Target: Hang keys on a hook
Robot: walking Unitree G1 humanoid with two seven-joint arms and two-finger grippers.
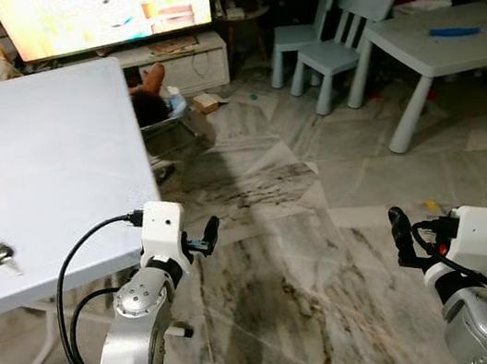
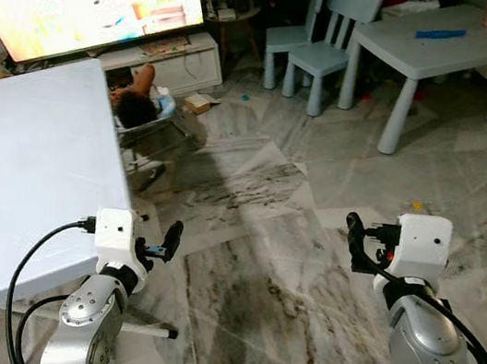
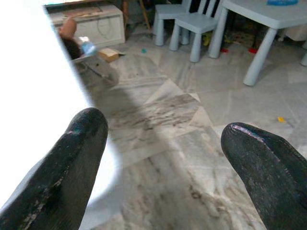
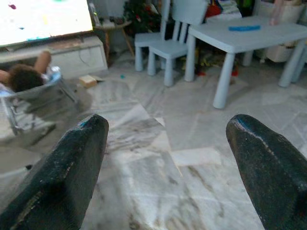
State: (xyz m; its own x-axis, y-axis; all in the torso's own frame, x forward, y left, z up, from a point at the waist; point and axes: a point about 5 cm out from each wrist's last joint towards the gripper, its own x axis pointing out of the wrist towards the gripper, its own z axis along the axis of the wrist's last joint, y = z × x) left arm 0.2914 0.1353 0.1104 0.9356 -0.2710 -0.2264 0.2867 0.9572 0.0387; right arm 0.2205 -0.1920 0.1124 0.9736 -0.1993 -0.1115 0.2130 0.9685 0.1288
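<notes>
A marble-tiled floor (image 1: pixel 330 252) spreads before me. One bunch of keys (image 1: pixel 0 254) lies on the white worktop (image 1: pixel 36 170), near its front edge on my left. My left pincer (image 1: pixel 204 237) hovers just off the worktop's corner, fingers spread wide, holding nothing; my right pincer (image 1: pixel 403 235) hangs over the floor, equally open and empty. Beyond stand two pale blue chairs (image 1: pixel 343 20) and one small table (image 1: pixel 441 46).
</notes>
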